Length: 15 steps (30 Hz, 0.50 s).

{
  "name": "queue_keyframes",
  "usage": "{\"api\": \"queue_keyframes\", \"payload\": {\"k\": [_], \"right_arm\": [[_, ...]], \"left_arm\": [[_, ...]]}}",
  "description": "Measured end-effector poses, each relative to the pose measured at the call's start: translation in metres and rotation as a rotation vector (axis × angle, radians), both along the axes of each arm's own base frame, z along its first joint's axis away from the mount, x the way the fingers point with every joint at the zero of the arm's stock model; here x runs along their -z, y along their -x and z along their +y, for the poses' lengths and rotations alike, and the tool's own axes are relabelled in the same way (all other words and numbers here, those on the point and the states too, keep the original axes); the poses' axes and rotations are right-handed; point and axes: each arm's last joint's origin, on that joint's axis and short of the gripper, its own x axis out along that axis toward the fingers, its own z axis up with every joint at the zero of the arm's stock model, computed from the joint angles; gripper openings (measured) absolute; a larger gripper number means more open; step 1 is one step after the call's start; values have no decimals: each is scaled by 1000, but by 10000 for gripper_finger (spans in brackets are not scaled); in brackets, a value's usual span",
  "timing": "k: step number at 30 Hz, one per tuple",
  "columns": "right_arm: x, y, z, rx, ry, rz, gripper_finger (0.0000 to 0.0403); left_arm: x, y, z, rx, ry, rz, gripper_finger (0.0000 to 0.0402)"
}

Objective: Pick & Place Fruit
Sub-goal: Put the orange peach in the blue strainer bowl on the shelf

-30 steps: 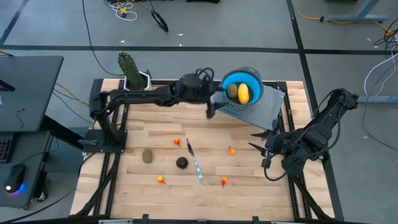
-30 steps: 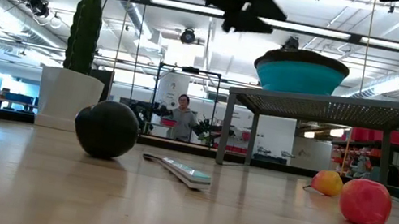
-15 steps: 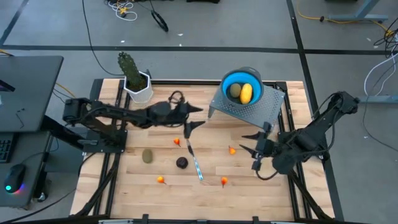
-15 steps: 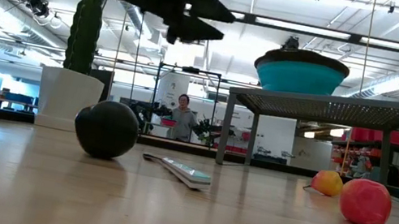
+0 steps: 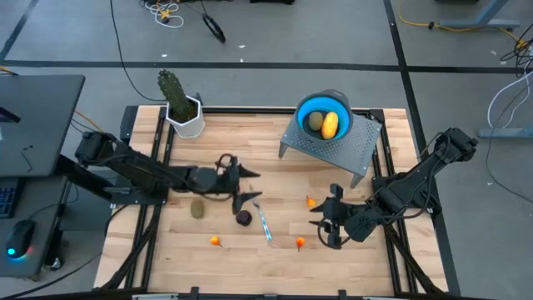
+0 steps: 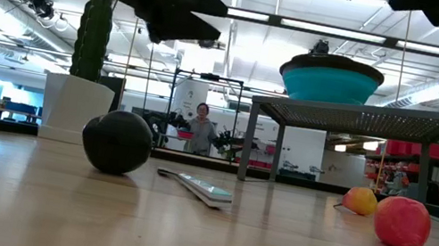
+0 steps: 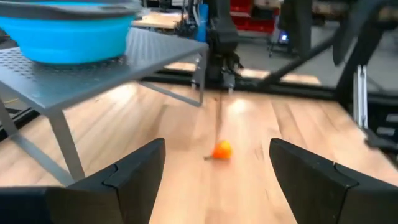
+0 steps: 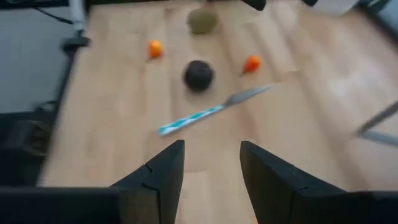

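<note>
Wooden slats form the table (image 5: 275, 146), with a blue bowl (image 5: 324, 114) on a perforated metal stand (image 5: 350, 150) by its far edge already holding a yellow fruit (image 5: 330, 124) and an olive one. The left gripper (image 5: 247, 187) hovers mid-table, fingers spread and empty, with the dark purple ball (image 5: 243, 218) just toward the near edge from its tips. The right gripper (image 5: 325, 225), also spread and empty, hangs between two tiny orange fruits (image 5: 301, 242), so each arm has a piece close by.

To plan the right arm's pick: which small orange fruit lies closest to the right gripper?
The orange fruit just beyond the right gripper's fingertips, toward the bowl stand; the others lie farther off.
</note>
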Motion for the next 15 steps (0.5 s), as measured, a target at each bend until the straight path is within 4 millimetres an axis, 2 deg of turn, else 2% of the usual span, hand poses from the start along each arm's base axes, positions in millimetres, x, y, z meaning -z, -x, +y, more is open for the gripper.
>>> {"api": "queue_keyframes", "payload": {"k": [6, 11, 15], "right_arm": [[3, 3, 0, -7, -69, 63, 167], [10, 1, 2, 14, -102, 102, 167], [24, -5, 9, 2, -128, 182, 167]], "left_arm": [[2, 8, -27, -11, -46, 21, 295], [6, 9, -36, 11, -43, 36, 295], [10, 9, -40, 10, -48, 48, 295]]}}
